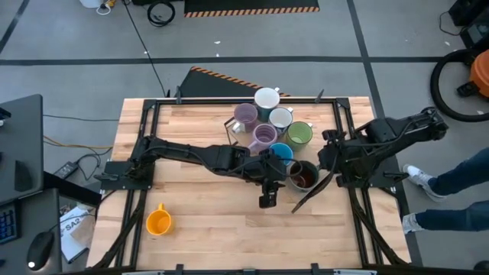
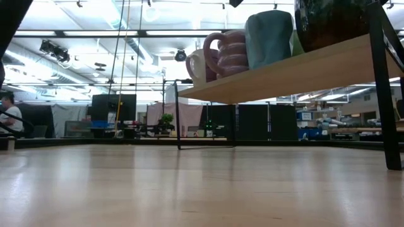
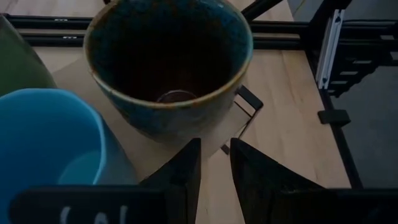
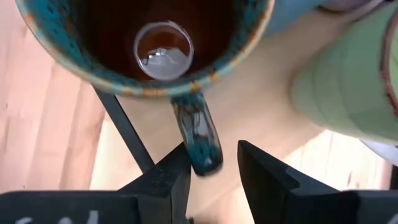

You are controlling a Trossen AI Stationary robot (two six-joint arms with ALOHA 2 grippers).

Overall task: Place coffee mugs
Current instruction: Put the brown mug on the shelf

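From above, the raised shelf (image 1: 229, 126) is mostly covered by mugs and arms, and the dark mug (image 1: 303, 176) at its near right corner is half masked by both grippers. The low view cuts that mug off at the top edge and shows only the shelf's underside and thin legs, with mug sides above. The right wrist view alone shows the dark mug's handle (image 4: 199, 140) lying between the right gripper (image 4: 214, 171) fingers, which stand apart around it; whether they touch it I cannot tell. The left wrist view shows the left gripper (image 3: 214, 162) just short of the dark mug's wall, fingers narrowly apart, holding nothing, the blue mug (image 3: 53, 143) beside. Left arm reaches across the table; right arm folds inward. The orange mug (image 1: 158, 221) sits alone on the table, near left.
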